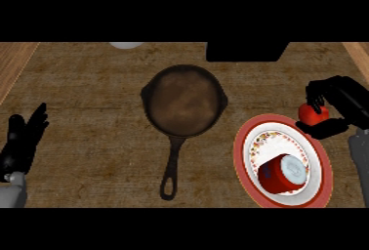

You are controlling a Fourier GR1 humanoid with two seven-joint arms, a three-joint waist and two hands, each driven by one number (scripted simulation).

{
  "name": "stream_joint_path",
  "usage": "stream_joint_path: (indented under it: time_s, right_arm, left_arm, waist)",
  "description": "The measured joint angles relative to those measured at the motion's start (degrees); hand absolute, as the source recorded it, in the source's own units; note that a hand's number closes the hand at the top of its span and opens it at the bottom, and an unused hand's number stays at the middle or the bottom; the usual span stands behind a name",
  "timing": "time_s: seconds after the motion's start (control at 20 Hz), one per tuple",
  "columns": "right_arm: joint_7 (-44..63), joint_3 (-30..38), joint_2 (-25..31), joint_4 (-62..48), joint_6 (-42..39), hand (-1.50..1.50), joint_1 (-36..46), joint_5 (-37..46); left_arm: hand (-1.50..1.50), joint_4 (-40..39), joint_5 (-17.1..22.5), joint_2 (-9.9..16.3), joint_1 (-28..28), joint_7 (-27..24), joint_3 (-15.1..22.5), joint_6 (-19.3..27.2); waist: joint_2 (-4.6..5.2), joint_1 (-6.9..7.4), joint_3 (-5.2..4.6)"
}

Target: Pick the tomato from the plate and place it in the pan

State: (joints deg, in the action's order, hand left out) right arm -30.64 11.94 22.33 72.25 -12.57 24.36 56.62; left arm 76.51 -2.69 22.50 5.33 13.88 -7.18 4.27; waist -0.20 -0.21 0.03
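**Tomato in hand at the plate's edge, pan still waiting**

From my station I saw the right hand (337, 105) at about three o'clock, its black fingers and thumb curled round the tomato (313, 114). The tomato sat just past the upper right rim of the plate (249, 133), apparently lifted clear, though I could not tell for certain. The left hand (23, 141) rested open at nine o'clock, fingers up.

My worry was the carry towards the pan (183, 100), which lay near the centre, at roughly ten o'clock from the plate. The tomato looked smooth, round and glossy, so I judged it could roll out of a partial pinch. A low sweep might also clip the red can (284, 174) lying on its side on the plate at five o'clock.

The pan was dark, matte and round, with a long handle pointing towards six o'clock. The plate was red-rimmed with a patterned white centre; the counter (79, 97) was coarse mottled brown.
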Motion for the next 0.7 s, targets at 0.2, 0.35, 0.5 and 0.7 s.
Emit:
stream_joint_path:
  time_s: [0.2, 0.35, 0.5, 0.7]
  right_arm:
    - [1.30, 0.87, -1.93, 3.49, -1.74, 1.50, 2.03, -3.71]
    - [5.46, -0.48, -5.06, 6.09, -2.90, 1.50, 3.86, -4.63]
    - [10.59, -1.63, -8.58, 6.84, -4.19, 1.50, 6.90, -5.46]
    - [16.06, -3.30, -13.76, 3.96, -3.28, 1.50, 10.99, -5.57]
  left_arm:
    - [0.00, -0.82, -0.53, -0.71, 1.23, 0.03, 0.01, -0.10]
    - [0.00, -1.76, -1.13, -1.32, 1.42, -0.87, -0.12, -0.05]
    - [0.00, -1.36, -1.63, -1.59, 1.94, -0.22, -0.16, 0.15]
    - [0.00, 0.02, -2.20, -1.75, 2.88, 2.07, 0.09, 0.09]
  waist:
    - [0.07, 0.10, -0.03]
    - [0.12, 0.20, -0.04]
    - [0.14, 0.35, -0.04]
    - [0.19, 0.66, -0.04]
